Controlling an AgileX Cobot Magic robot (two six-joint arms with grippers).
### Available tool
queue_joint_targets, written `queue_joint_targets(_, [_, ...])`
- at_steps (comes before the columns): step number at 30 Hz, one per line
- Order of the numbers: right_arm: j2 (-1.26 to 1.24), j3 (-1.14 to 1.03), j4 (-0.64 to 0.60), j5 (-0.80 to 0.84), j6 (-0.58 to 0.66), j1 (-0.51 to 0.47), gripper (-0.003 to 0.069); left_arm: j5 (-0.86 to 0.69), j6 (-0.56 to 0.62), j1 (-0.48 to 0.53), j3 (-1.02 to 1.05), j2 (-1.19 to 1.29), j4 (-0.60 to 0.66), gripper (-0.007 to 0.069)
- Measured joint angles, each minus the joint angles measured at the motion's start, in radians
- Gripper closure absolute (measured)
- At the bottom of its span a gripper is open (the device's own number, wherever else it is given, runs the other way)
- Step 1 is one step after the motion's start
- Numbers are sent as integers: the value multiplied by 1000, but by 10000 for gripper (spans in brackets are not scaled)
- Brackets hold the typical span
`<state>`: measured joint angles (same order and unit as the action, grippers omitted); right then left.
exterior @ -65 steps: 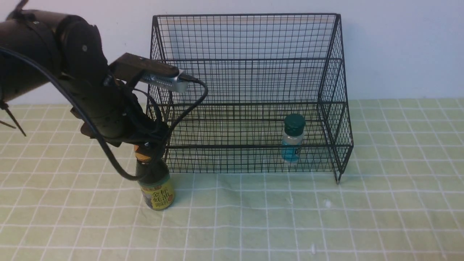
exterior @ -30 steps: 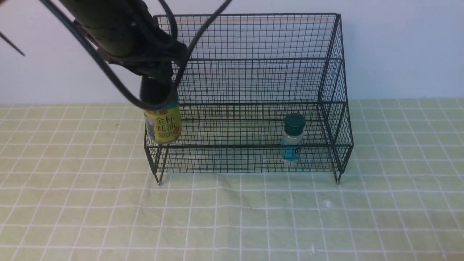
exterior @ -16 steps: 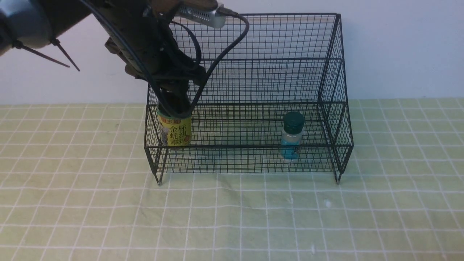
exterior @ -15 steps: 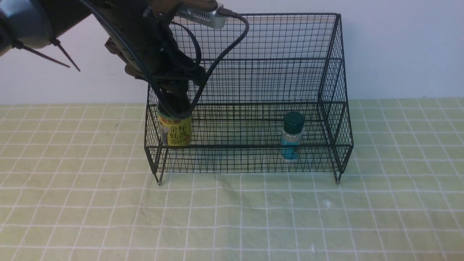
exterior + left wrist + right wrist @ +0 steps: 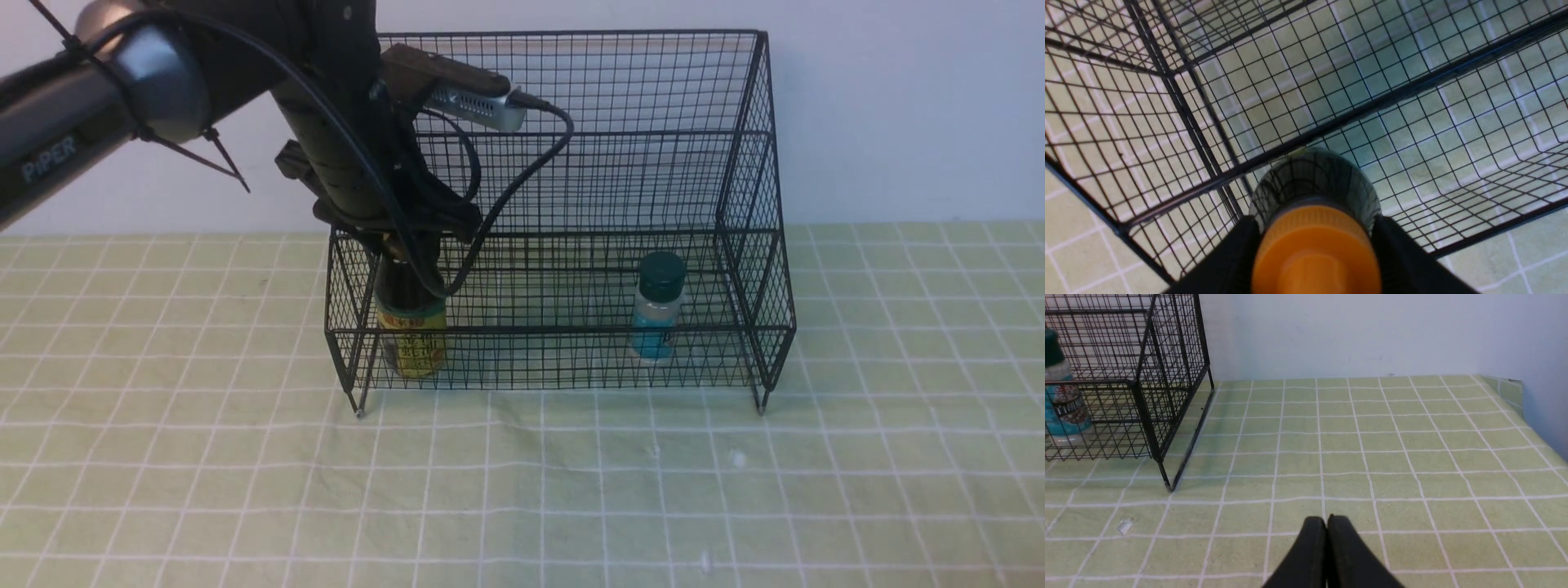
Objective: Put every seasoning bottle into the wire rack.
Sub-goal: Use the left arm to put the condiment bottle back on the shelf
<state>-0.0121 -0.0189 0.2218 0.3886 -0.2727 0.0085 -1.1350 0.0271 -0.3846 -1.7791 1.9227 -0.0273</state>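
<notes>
The black wire rack (image 5: 571, 139) stands against the back wall. My left gripper (image 5: 408, 255) reaches down into its front left corner, shut on the neck of the dark-sauce seasoning bottle (image 5: 411, 343), which stands upright low in the bottom tier. In the left wrist view its orange cap (image 5: 1314, 253) fills the gap between my two fingers (image 5: 1233, 257), with rack mesh (image 5: 1331, 118) all around. The small green-capped jar (image 5: 658, 310) stands upright in the rack's front right part, also seen as the jar (image 5: 1063, 400). My right gripper (image 5: 1326, 522) is shut and empty above the cloth.
A green checked cloth (image 5: 571, 490) covers the table. The left arm's cable (image 5: 531, 163) loops in front of the rack's back wall. The rack's right leg (image 5: 1165, 482) stands to the left of my right gripper. The table's right edge (image 5: 1515, 388) meets the wall.
My left gripper has carried the sauce bottle over the rack's front left edge and lowered it into the bottom tier. The small jar and the right gripper have not moved.
</notes>
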Motion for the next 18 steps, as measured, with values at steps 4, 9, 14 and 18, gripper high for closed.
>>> queue_joint_targets(4, [0, 0, 0, 0, 0, 0, 673, -41, -2, 0, -19, -4, 1, 223])
queue_joint_targets(9, [0, 0, 0, 0, 1, 0, 673, -97, -5, -2, -98, -48, -12, 245])
queue_joint_targets(14, [0, 0, 0, 0, 1, 0, 673, -99, -7, -3, -182, -205, -23, 432])
queue_joint_targets(18, [0, 0, 0, 0, 1, 0, 673, -119, -18, -3, -186, -373, -23, 599])
